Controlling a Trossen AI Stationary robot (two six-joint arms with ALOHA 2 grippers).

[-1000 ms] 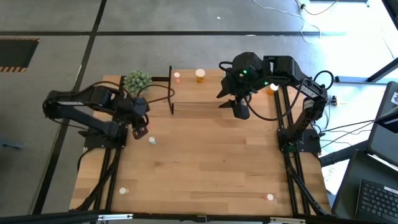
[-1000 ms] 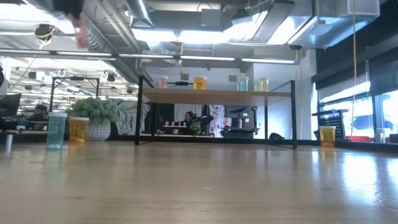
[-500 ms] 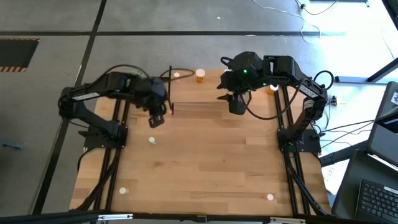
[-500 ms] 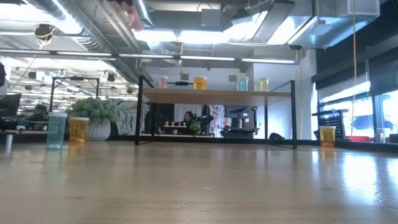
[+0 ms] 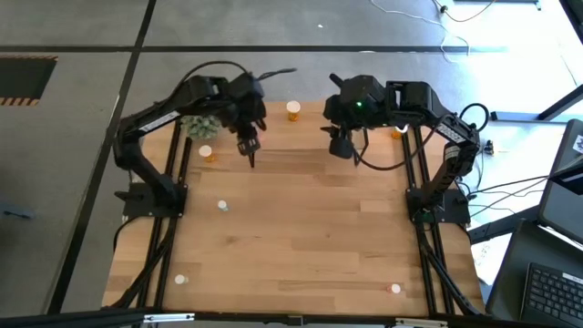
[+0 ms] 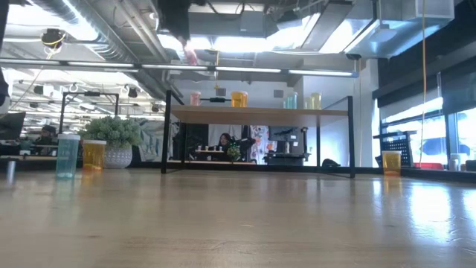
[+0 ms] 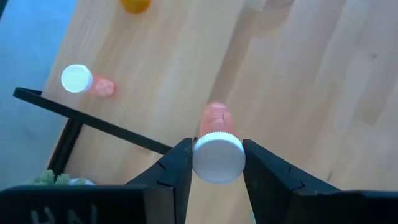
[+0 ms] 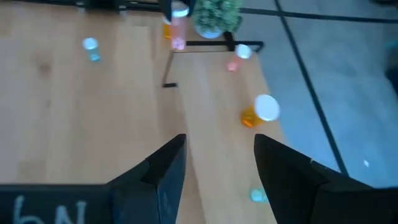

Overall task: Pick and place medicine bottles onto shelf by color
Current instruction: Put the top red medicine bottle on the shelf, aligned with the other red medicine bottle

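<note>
My left gripper (image 5: 250, 150) hangs over the left end of the shelf (image 5: 301, 138), shut on a pink bottle (image 7: 216, 118) with a white cap. The low view shows that bottle (image 6: 191, 53) high above the shelf (image 6: 260, 112). On the shelf stand a pink bottle (image 5: 260, 111), an orange one (image 5: 293, 111), and toward its right end a teal one (image 6: 291, 100) and a pale yellow-green one (image 6: 315, 100). My right gripper (image 8: 214, 149) is open with nothing between its fingers, above the shelf's middle (image 5: 342, 148). My left gripper pinches the pink bottle at its white cap (image 7: 217, 158), one finger on each side of the cap. The fingers slant downward from above, and the bottle's body points on past them. The bottle is lifted clear, above the shelf's left end.
A spiky green potted plant (image 5: 200, 125) stands by the shelf's left end, with an orange bottle (image 5: 208, 153) next to it. Loose bottles lie on the table: (image 5: 222, 206), (image 5: 180, 280), (image 5: 394, 289). Another orange bottle (image 5: 398, 133) is at the far right.
My left gripper has swung from the table's left side toward the far edge and the right, rising a little and rolling, and carried the pink bottle over the shelf's left end. My right gripper has turned at the wrist while staying over the shelf.
</note>
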